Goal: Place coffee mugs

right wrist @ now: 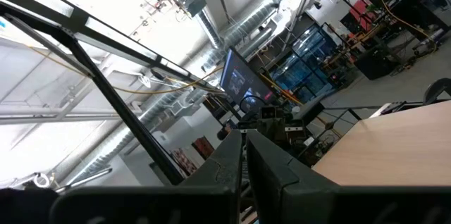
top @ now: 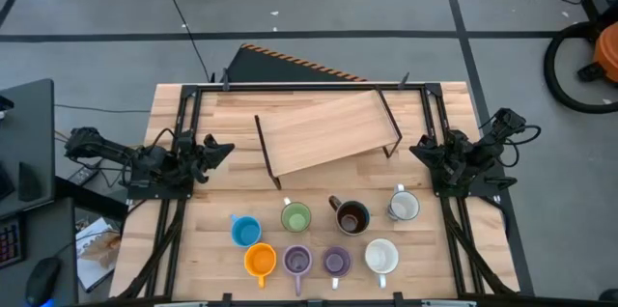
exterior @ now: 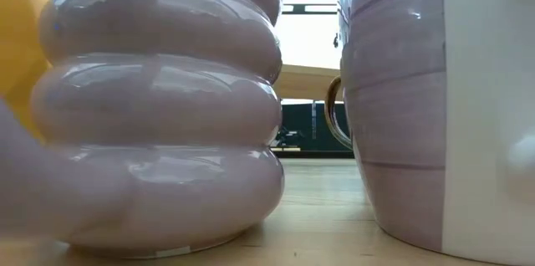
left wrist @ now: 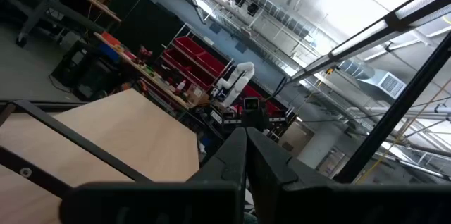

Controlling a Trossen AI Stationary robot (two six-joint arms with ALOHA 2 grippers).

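Eight mugs stand upright on their bases in two rows near the table's near edge. The far row holds the blue mug (top: 245, 230), green mug (top: 295, 216), dark brown mug (top: 351, 216) and pale grey-white mug (top: 404, 207). The near row holds the orange mug (top: 260, 261), two purple mugs (top: 296, 262) (top: 336, 262) and the white mug (top: 381, 256). The low view is filled by a ribbed purple mug (exterior: 159, 107), the other purple mug (exterior: 393, 99) and the white mug (exterior: 493, 115). My left gripper (top: 224, 149) (left wrist: 246, 150) moves shut in the air over the table's left side. My right gripper (top: 417, 150) (right wrist: 243, 146) rests shut at the right edge.
A wooden shelf board (top: 328, 131) on black metal legs stands slanted across the far middle of the table, between the two grippers. Bare tabletop (top: 319, 186) lies between the shelf and the mugs. A black frame rail (top: 309, 85) runs along the far edge.
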